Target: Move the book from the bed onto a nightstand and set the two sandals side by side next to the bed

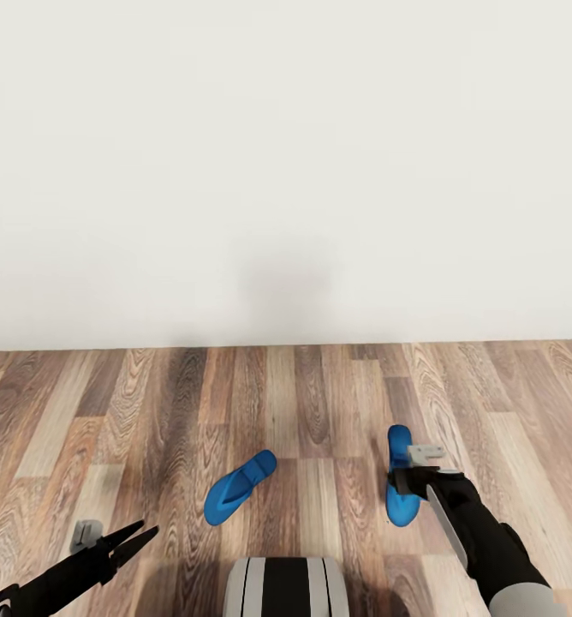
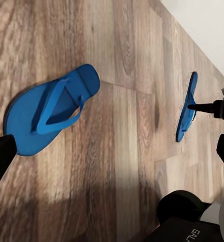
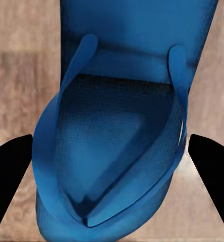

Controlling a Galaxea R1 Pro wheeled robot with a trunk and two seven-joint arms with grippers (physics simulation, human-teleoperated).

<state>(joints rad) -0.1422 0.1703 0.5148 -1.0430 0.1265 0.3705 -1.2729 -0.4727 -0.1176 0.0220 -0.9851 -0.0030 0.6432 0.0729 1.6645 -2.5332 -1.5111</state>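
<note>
White wall [image 1: 286, 163] occupies the upper half of the head view; wood plank floor [image 1: 320, 403] runs below it to the robot's base [image 1: 286, 587].

Right gripper [image 1: 403, 480]: positioned directly over the right-hand sandal [image 1: 399, 480]. In the right wrist view, its jaws stand wide apart, one fingertip [image 3: 8, 171] on either side of this sandal [image 3: 117, 131], each pressed against its side at the strap. Holding the sandal.

Left gripper [image 1: 132, 540]: low at the head view's left, well apart from either sandal. Jaws wide open, holding nothing.

Right-hand sandal: lifted off the floor in the right gripper, long axis running toward the wall.

Left-hand sandal [image 1: 239, 487]: flat on the floor, strap up, long axis diagonal, far end angled right toward the other sandal. In the left wrist view it [image 2: 51, 108] lies well apart from its mate [image 2: 187, 108].
</note>
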